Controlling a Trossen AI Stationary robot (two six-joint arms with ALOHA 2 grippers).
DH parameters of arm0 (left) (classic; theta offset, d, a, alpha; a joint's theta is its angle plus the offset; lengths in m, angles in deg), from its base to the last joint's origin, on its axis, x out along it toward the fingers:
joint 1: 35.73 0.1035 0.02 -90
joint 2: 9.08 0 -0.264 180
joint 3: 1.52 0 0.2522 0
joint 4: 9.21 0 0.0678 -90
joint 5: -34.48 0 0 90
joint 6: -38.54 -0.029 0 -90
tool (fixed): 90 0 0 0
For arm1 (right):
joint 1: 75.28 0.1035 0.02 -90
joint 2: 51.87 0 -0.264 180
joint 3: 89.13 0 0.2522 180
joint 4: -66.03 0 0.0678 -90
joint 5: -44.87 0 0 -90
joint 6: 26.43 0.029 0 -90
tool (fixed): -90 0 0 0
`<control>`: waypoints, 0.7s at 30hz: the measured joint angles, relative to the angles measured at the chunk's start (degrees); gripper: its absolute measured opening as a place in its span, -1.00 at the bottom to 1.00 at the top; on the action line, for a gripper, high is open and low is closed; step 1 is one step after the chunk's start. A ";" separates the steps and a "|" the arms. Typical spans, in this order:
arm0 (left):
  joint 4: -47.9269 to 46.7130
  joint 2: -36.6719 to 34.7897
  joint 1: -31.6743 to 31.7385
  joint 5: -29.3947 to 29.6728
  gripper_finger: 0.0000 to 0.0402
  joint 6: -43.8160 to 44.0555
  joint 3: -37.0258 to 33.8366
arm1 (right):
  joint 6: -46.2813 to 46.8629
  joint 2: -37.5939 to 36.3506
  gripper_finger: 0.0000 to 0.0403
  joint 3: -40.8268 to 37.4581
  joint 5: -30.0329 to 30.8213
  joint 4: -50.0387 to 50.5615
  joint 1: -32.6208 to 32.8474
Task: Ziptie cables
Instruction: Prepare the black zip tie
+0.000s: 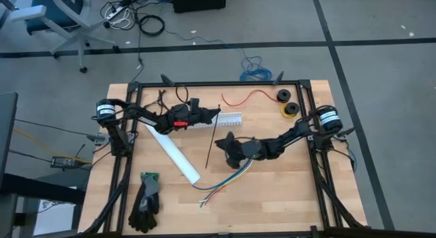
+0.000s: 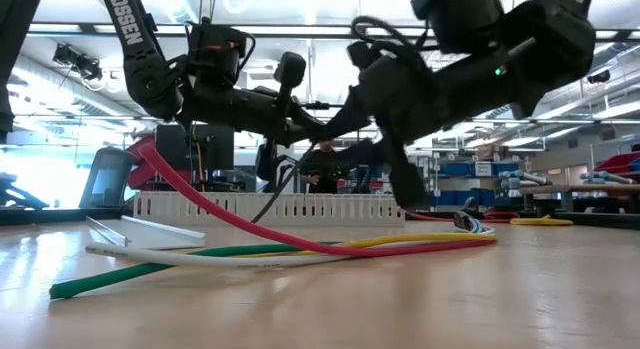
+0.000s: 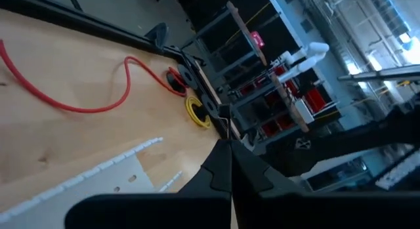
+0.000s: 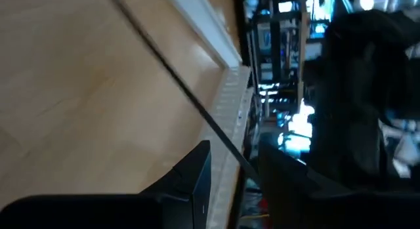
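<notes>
A long black ziptie (image 1: 212, 139) runs from the white slotted channel (image 1: 221, 120) toward the near edge. My left gripper (image 1: 218, 114) reaches in from the left and is shut on the ziptie's far end. My right gripper (image 1: 221, 144) comes from the right and is open. In the right wrist view its fingers (image 4: 190, 180) stand on either side of the ziptie (image 4: 177, 84); I cannot tell whether they touch it. The cables (image 1: 228, 178), yellow, green, blue and white, lie loose on the table just nearer than the right gripper, and show in the low view's foreground (image 2: 300, 254). My left gripper (image 3: 230, 147) pinches the ziptie's far end (image 1: 219, 108) between its two shut fingers, coming roughly level from the table's left, across the strip. That end is held above the table. The rest of the ziptie (image 2: 275, 194) slopes down nearly straight, its free end still above the tabletop.
A white channel cover (image 1: 174, 153) lies slanted left of the ziptie. Black and green gloves (image 1: 145, 200) sit near the near-left corner. A thin red wire (image 1: 248, 96) and two tape rolls (image 1: 283, 96) (image 1: 289, 110) lie at the far right. Black frame rails border the table.
</notes>
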 joint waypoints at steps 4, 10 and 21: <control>0.11 0.00 0.00 0.96 -1.00 1.81 0.06 | -4.43 3.18 -0.44 1.88 -0.01 0.02 0.72; -0.02 0.02 -0.04 2.29 -1.00 3.10 0.03 | -5.62 4.80 -0.45 3.42 -1.38 0.02 0.86; 2.62 0.04 -0.04 3.63 -1.00 5.02 0.03 | -8.79 4.78 -0.45 3.46 -6.88 1.73 0.91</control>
